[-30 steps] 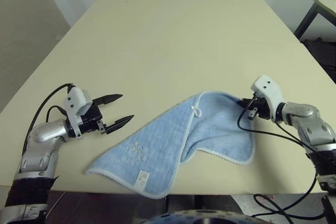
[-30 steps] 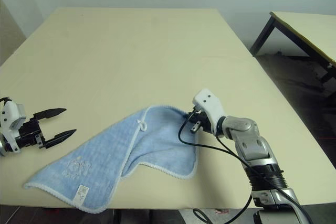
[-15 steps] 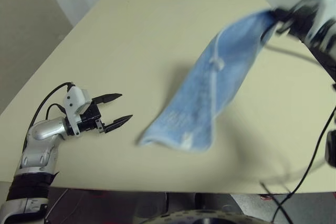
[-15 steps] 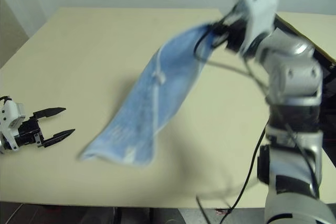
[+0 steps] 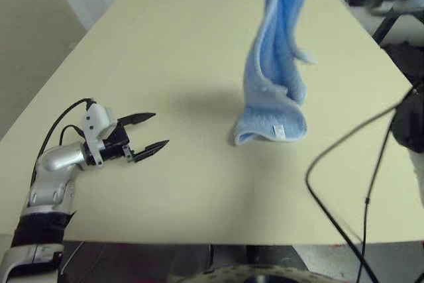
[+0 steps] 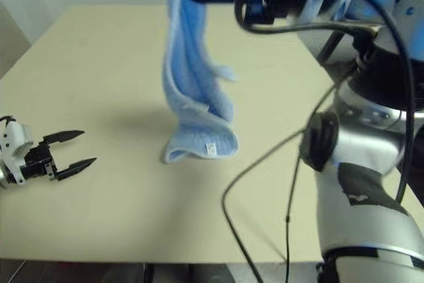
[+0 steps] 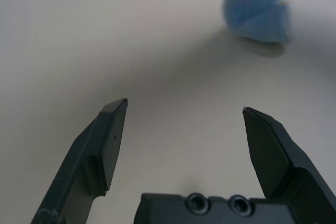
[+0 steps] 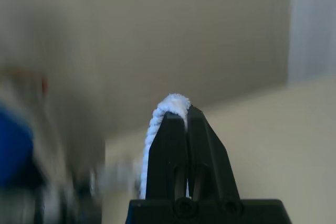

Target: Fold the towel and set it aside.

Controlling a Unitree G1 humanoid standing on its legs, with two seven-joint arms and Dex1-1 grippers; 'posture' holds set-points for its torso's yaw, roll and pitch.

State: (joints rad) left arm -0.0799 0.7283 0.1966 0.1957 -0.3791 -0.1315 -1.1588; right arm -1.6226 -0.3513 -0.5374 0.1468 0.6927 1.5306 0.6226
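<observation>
Right gripper (image 8: 178, 116) pinches the towel (image 5: 275, 64), apparently dangling onto the table (image 5: 165, 44).

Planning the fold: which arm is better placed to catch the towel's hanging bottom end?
Left: the left gripper is open, low beside the towel, which the right gripper holds aloft.
</observation>
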